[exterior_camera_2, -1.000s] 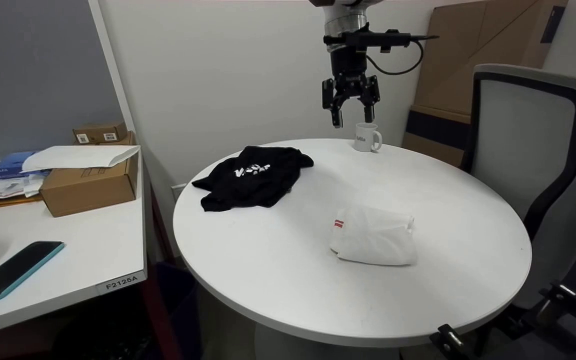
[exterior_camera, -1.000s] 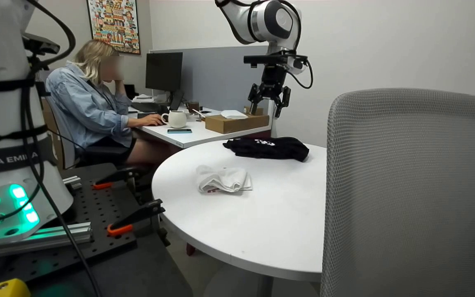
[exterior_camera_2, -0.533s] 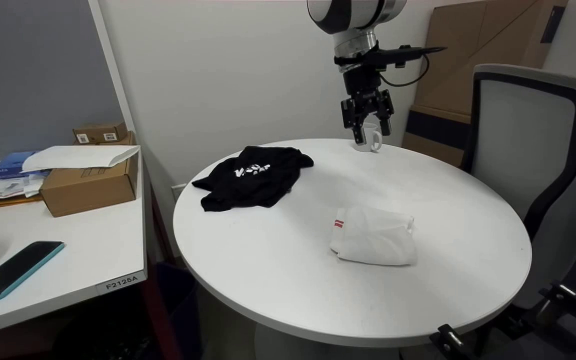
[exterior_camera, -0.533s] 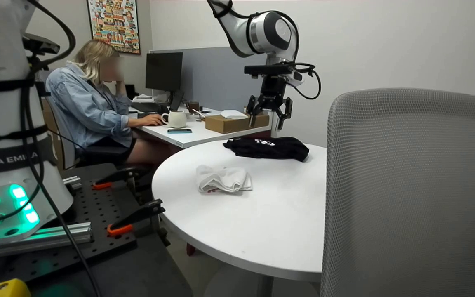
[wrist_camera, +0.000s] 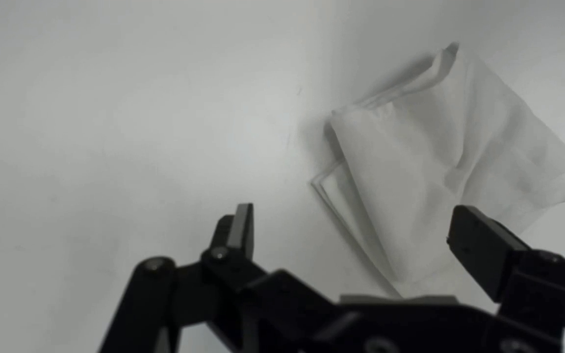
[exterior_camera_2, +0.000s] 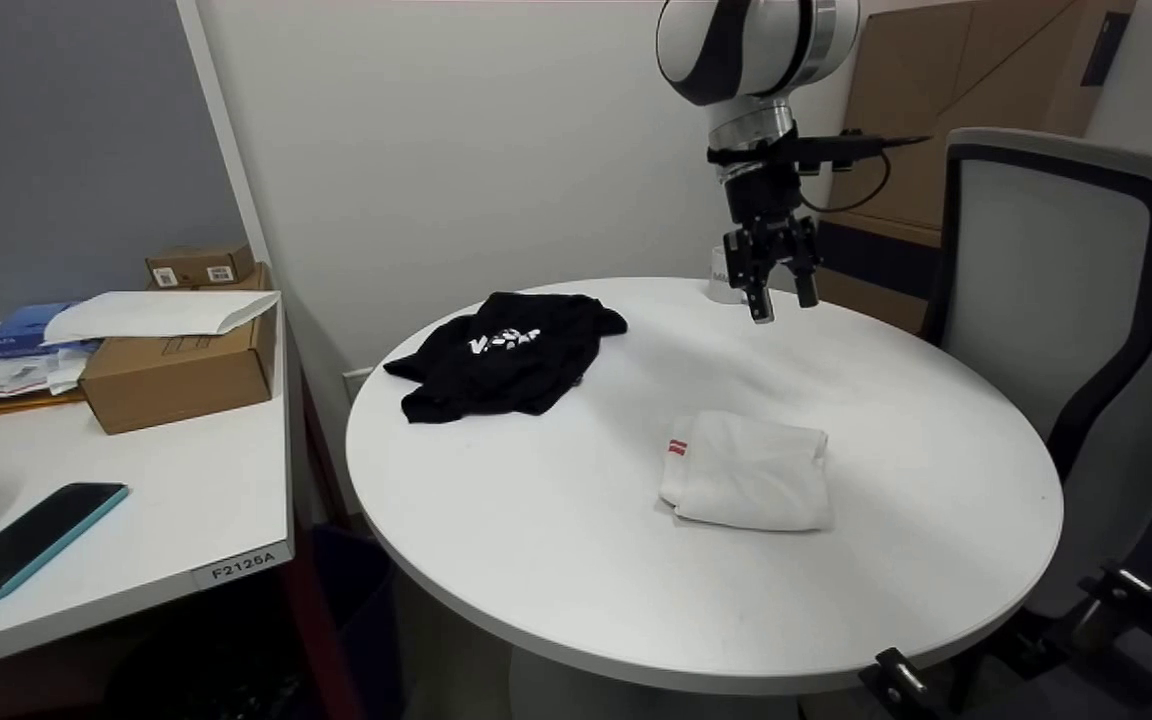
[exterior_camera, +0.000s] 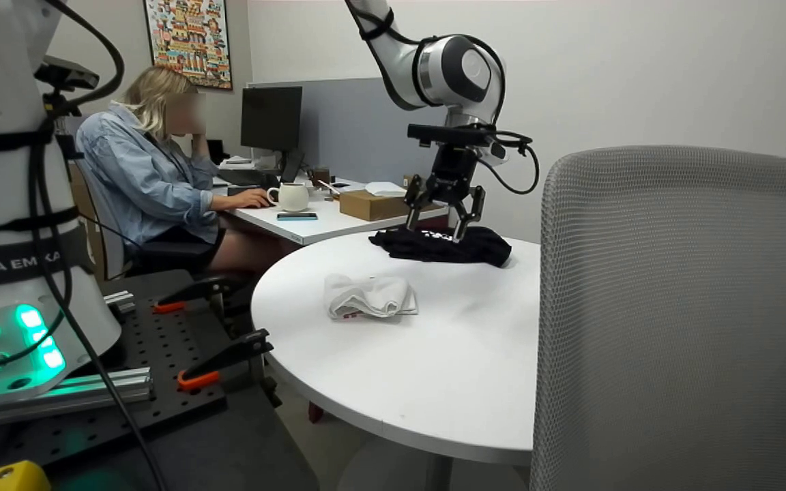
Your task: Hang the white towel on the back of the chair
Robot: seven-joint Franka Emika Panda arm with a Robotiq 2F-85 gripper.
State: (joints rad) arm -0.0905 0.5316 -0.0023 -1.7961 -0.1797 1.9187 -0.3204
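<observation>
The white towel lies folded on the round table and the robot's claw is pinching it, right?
Not quite: the claw, or gripper, isn't pinching it. Both exterior views show its jaws open in the air, apart from the white towel, which does lie folded on the round table.

Soft, even light in both exterior views; faint shadows on bench [exterior_camera_2: 556,540]. Person's face [exterior_camera: 185,113] blurred out. Wrist view greyer: pale glare, shadow beside towel [wrist_camera: 410,162], fingers [wrist_camera: 486,252] near-black, softly focused.
</observation>
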